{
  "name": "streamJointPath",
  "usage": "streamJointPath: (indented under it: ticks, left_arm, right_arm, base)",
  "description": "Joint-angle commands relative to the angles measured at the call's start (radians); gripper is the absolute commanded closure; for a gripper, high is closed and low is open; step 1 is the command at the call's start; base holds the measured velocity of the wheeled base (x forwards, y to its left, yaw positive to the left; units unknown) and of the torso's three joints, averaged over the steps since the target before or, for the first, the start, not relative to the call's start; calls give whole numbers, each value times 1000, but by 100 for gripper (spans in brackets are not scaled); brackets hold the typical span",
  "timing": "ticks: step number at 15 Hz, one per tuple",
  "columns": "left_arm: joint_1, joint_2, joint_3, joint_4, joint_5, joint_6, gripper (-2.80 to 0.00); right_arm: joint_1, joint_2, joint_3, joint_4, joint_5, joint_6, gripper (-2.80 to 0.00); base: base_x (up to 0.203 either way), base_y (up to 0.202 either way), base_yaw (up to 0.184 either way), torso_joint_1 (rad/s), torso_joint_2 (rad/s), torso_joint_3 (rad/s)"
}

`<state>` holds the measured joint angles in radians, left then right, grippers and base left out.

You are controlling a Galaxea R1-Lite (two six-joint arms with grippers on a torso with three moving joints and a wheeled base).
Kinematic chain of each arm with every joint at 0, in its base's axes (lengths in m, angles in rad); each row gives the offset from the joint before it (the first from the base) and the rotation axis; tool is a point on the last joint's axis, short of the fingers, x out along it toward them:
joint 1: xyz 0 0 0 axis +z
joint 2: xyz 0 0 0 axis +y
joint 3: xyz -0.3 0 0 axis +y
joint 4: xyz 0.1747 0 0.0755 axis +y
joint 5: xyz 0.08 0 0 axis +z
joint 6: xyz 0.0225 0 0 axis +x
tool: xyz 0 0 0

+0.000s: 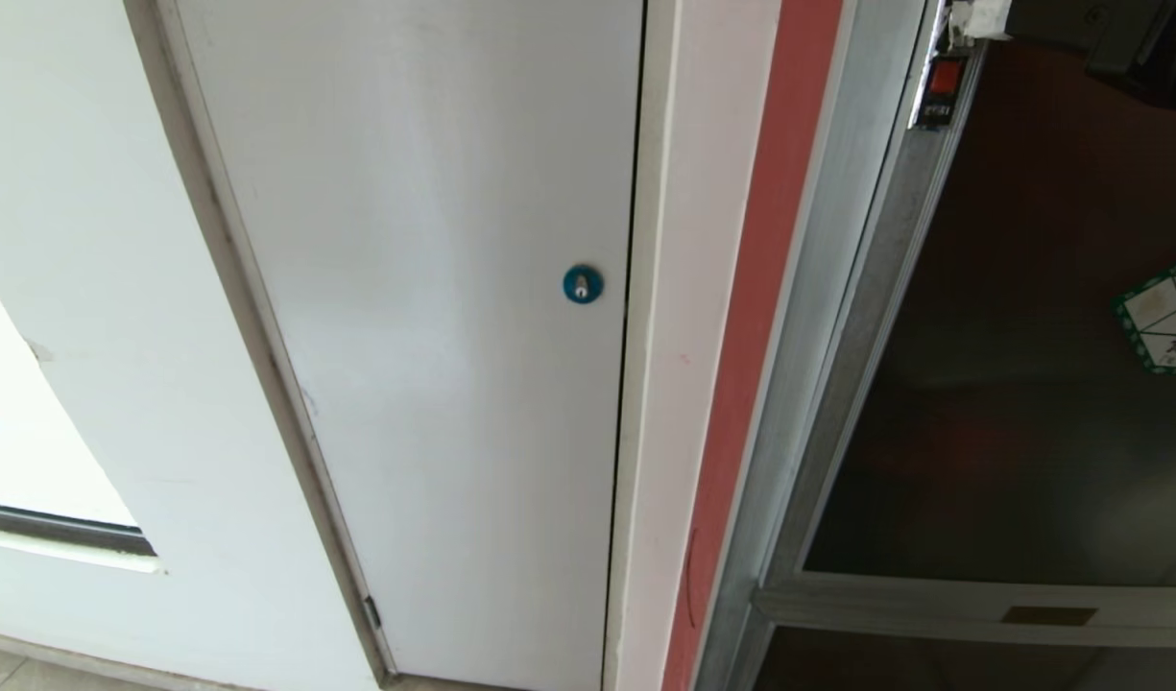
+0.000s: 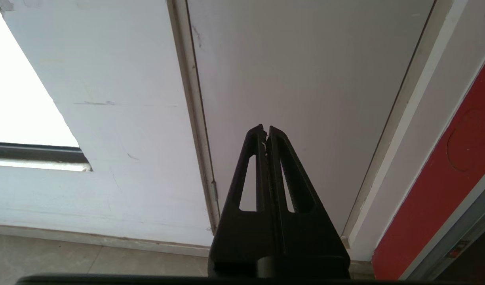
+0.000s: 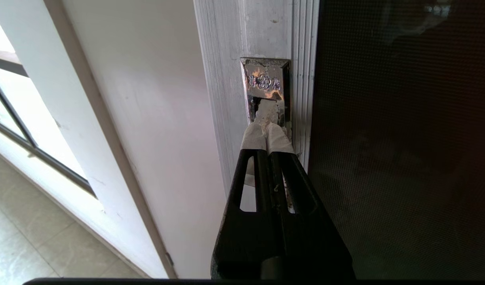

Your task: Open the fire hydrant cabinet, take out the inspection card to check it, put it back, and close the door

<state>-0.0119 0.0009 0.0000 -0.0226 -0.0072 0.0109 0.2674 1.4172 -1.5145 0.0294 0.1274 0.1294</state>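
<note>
Beside the white door (image 1: 415, 336) with its round blue lock (image 1: 583, 284), the fire hydrant cabinet (image 1: 842, 317) is standing with its silver frame against a red strip of wall (image 1: 756, 317). From the head view, a white-wrapped tip of the right gripper (image 1: 976, 17), with part of its dark body, is peeking in at the upper edge, just above the small red latch (image 1: 943, 86) on the door (image 1: 1039, 384) of dark tinted glass; a green-bordered sticker (image 1: 1164, 317) is showing well right of that latch.

Only the right wrist view is giving the detail: the right gripper (image 3: 267, 128) is reaching straight along the silver frame, its two white-taped fingertips (image 3: 254, 136) pressed tightly together with nothing gripped between them, and they are resting in the recess of the shiny metal pull plate (image 3: 266, 89) beside the dark glass. Whether they are hooking its edge I cannot tell.

Further from the cabinet, the left wrist view is showing the left gripper (image 2: 265, 131) hanging idle before the white door, black fingers closed and empty, tiled floor (image 2: 88, 257) below. No inspection card is showing anywhere.
</note>
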Motion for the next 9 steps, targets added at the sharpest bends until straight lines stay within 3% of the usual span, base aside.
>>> streamJointPath:
  ticks: [1,9]
  left_arm:
    - [0,1,14,0,0,0,0]
    - [0,1,14,0,1,0,0]
  right_arm:
    - [-1,6,7,4,1,-2,0]
    - [-6,55,2,4,0,-16,0]
  base:
    - [0,0,0,0,0,0]
    - [0,0,0,0,0,0]
